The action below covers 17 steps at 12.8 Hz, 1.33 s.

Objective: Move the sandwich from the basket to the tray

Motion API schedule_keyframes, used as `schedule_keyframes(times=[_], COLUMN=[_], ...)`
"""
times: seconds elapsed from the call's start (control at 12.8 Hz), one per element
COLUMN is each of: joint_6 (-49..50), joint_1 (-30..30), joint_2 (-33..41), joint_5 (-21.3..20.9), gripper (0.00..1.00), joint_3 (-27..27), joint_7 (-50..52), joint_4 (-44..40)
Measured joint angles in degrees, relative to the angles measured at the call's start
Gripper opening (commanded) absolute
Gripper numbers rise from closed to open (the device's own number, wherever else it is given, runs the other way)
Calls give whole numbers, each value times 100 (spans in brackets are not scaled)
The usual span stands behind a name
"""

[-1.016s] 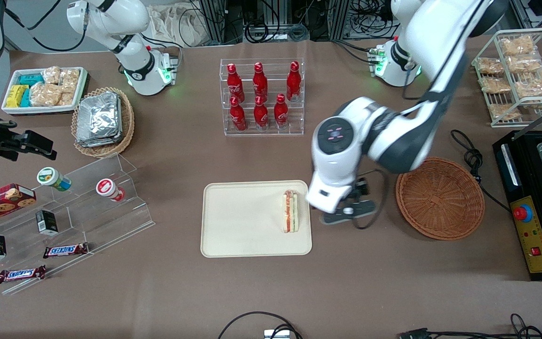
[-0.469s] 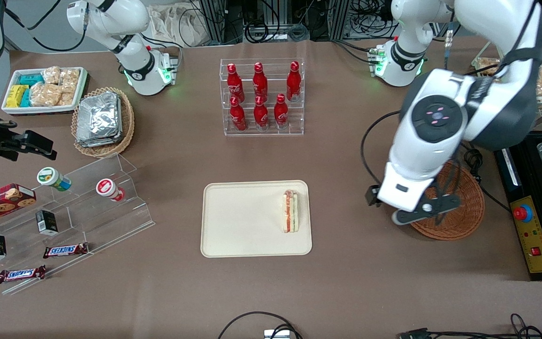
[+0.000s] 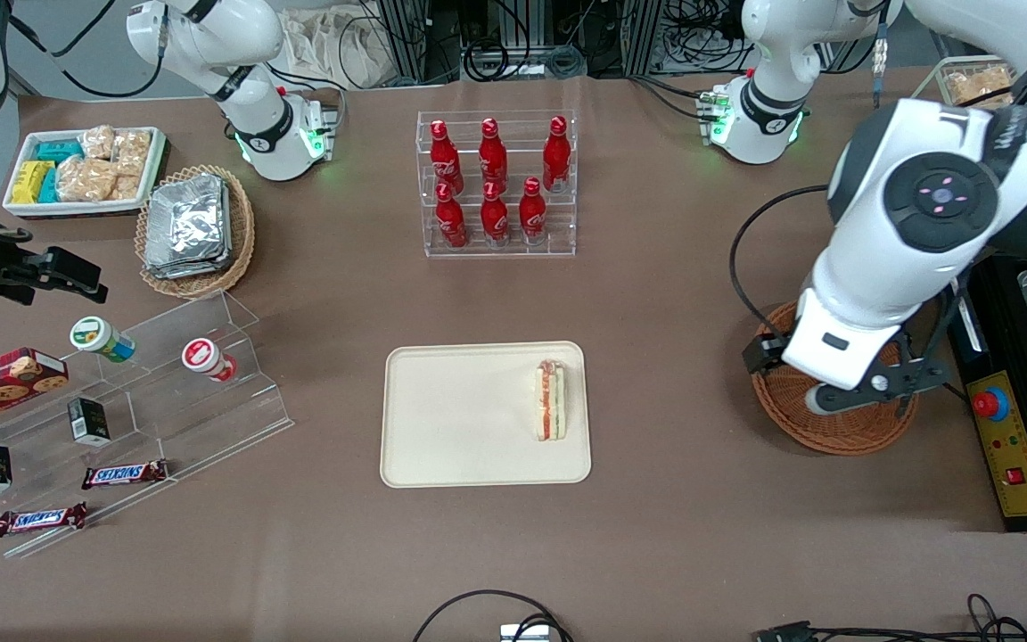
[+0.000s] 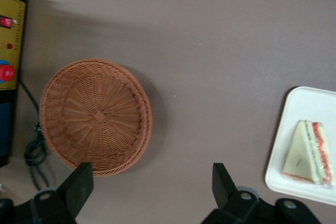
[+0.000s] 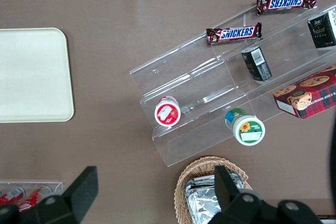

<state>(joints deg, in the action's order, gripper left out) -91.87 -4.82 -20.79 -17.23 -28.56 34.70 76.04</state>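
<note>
One sandwich (image 3: 551,400) lies on the tray (image 3: 442,428), near its edge toward the basket (image 4: 94,116), which I see empty. My gripper (image 4: 152,190) hangs above the basket, spread wide, holding nothing. I judge the task done.

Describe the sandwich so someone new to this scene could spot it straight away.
Start at the cream tray in the middle of the table, nearer the front camera than the rack of red bottles. The sandwich lies on the tray's end toward the basket, over which the open hand hovers. It alone shows red and green filling stripes.
</note>
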Motion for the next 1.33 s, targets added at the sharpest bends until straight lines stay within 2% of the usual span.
schedule_keyframes(times=[0.23,0.31,0.55,0.62,1.33], joint_6=[328,392,463,530,892], joint_1=[-82,2,453,471,472], joint_2=[144,197,480,596,1805], joint_5=[26,70,603,716,1383], gripper=[100,100,100,100,100], joint_3=[73,256,1360,1581,2520], joint_7=[-505,-660,-1553,-1847,-2713], joint_4=[1,3,21,41,812])
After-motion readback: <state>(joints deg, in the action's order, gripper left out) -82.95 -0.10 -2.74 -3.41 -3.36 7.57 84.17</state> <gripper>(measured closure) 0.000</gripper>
